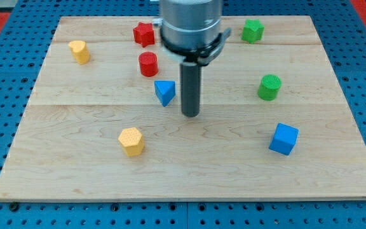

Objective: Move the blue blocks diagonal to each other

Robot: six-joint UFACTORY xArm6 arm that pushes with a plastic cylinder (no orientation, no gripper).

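Note:
A blue triangular block point(164, 91) lies a little left of the board's middle. A blue cube point(283, 138) lies at the lower right. My tip point(190, 115) sits just right of the blue triangular block and slightly below it, with a narrow gap between them. The blue cube is far to the tip's right and lower in the view.
On the wooden board point(75, 178) also lie a red cylinder point(148, 64) above the triangle, a red star point(143, 34), a yellow block point(79, 51) at upper left, a yellow hexagonal block point(131, 141) at lower left, a green block point(253, 30) and a green cylinder point(269, 87).

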